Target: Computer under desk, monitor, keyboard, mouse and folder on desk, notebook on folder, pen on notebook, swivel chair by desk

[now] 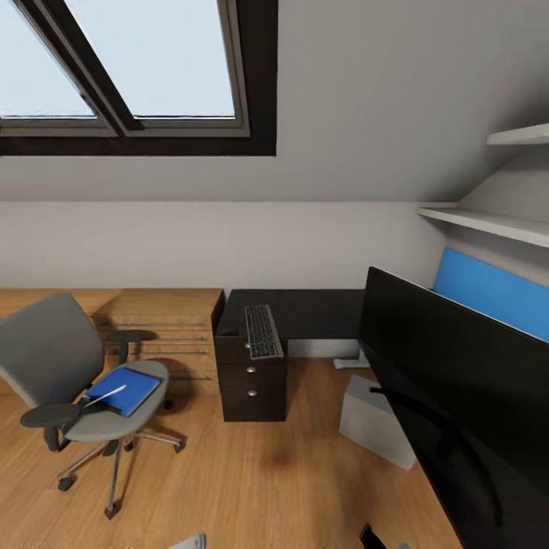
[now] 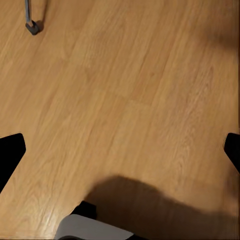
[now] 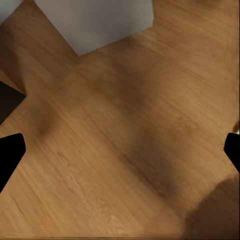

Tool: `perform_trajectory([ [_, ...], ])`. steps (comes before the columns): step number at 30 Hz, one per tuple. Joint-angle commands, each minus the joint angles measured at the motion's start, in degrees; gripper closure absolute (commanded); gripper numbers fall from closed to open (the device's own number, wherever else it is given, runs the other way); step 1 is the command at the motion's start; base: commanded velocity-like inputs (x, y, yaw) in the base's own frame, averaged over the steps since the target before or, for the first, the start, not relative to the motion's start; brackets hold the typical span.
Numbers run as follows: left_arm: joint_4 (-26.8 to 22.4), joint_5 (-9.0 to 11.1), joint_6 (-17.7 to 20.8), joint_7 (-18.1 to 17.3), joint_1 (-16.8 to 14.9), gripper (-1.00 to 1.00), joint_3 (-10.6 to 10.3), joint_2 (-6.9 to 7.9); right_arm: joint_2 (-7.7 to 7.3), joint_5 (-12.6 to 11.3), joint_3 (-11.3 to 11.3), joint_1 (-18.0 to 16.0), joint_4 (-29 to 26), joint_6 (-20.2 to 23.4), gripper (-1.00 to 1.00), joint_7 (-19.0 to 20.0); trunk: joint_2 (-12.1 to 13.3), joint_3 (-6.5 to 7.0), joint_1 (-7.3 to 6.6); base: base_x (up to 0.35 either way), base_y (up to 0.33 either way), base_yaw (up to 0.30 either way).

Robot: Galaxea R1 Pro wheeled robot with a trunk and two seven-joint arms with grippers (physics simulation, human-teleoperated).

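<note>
The grey swivel chair [image 1: 69,374] stands on the floor at the left, with the blue folder [image 1: 126,389] on its seat and a thin white pen [image 1: 107,395] lying across the folder. The keyboard [image 1: 263,332] lies on the black desk [image 1: 313,313], above the drawers. Close on the right looms the wide black monitor [image 1: 450,381]. The white-grey computer [image 1: 375,421] [image 3: 95,22] sits on the floor beside the desk. My left gripper [image 2: 120,152] and right gripper [image 3: 120,152] both hang open over bare floor. The mouse and the notebook are out of view.
Light wooden low cabinets [image 1: 168,328] line the wall behind the chair. A blue wall panel [image 1: 496,293] and white shelves [image 1: 496,221] are at the right. A chair caster [image 2: 33,27] shows in the left wrist view. Wooden floor [image 1: 252,480] lies between chair and desk.
</note>
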Motion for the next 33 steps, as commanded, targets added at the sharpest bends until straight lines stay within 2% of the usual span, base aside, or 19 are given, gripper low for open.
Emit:
perform_trajectory([
  [1, -0.1, 0.2, 0.2, 0.4, 0.0, -1.00, -0.1, 0.03, 0.02, 0.0, 0.5, 0.0, 0.1, -0.1, -1.00, -0.4, 0.3, 0.08, -0.23, -0.278, -0.204, 0.000],
  [11, -0.1, 0.2, 0.0, 0.4, 0.0, -1.00, -0.1, 0.03, 0.04, 0.5, 0.6, 0.0, 0.8, -0.1, -1.00, -0.4, 4.3, 1.88, -2.43, -0.290, -0.173, 0.000],
  [33, -0.1, 0.2, -0.2, 0.4, 0.0, -1.00, -0.1, 0.08, 0.04, 0.5, 0.6, 0.0, 0.9, 0.0, -1.00, -0.4, 13.2, 5.83, -7.26, -0.337, -0.065, 0.000],
])
